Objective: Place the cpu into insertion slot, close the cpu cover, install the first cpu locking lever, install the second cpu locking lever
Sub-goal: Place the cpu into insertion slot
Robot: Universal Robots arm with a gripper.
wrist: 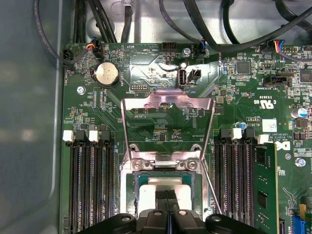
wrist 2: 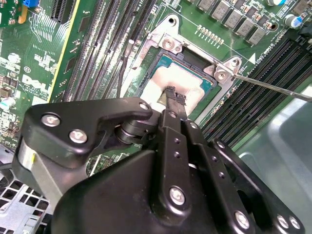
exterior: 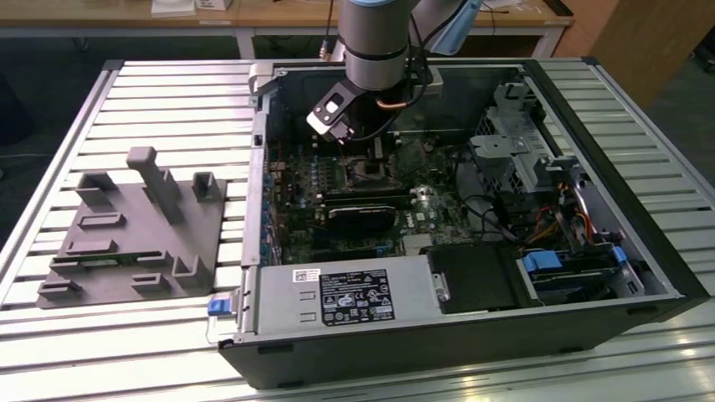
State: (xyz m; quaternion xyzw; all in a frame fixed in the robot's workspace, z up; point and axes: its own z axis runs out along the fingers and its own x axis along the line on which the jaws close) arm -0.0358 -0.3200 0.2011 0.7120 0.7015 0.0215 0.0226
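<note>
With its jaws together, the gripper (wrist 2: 174,94) touches the cpu (wrist 2: 187,78), which lies inside the insertion slot's (wrist 2: 191,60) black rim, while the cpu cover (wrist: 146,103) stands swung back from that slot.

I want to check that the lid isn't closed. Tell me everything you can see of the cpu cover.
The cpu cover is a thin, silvery metal frame with a large square window, and the green board shows through it. It is swung open, away from the insertion slot, and joins the slot's edge at a bracket with two screws. It does not cover the seated cpu. Nothing grips it; the gripper is at the cpu.
</note>
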